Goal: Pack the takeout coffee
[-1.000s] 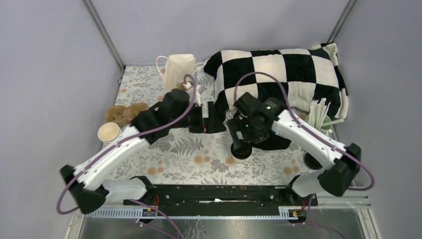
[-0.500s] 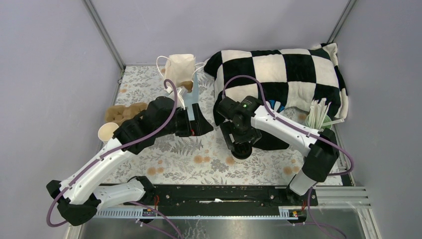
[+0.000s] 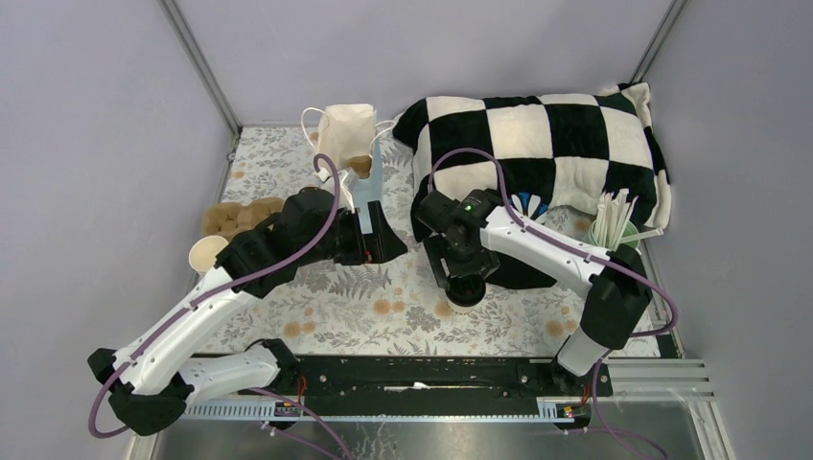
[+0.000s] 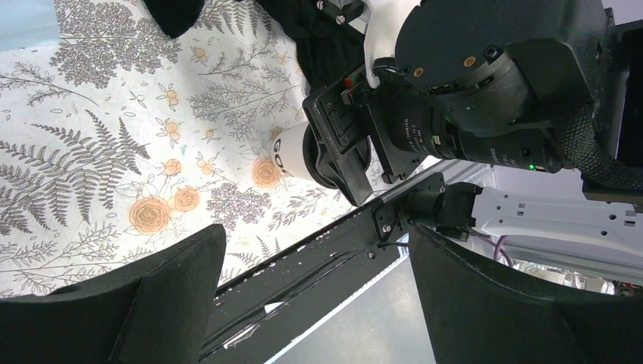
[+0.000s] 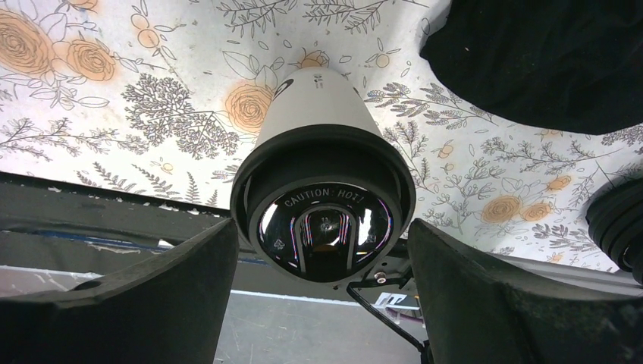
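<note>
The floral-cloth bench [image 3: 383,316] carries a black-and-white checked cushion [image 3: 537,134] across its far right side. The left arm [image 3: 206,307] reaches over the middle, its fingers [image 4: 152,303] spread wide with nothing between them (they hang above the cloth, pointing toward the other arm). The right arm [image 3: 556,254] bends down over the near edge of the cushion; its fingers [image 5: 152,303] are also spread, one on each side of the takeout coffee [image 5: 315,106], and contact cannot be told. A cream paper bag [image 3: 345,129] stands at the far edge, a brown pulp tray [image 3: 230,218] lies at the left. The coffee stands upright on the cloth, its black lid [image 5: 326,197] on.
</note>
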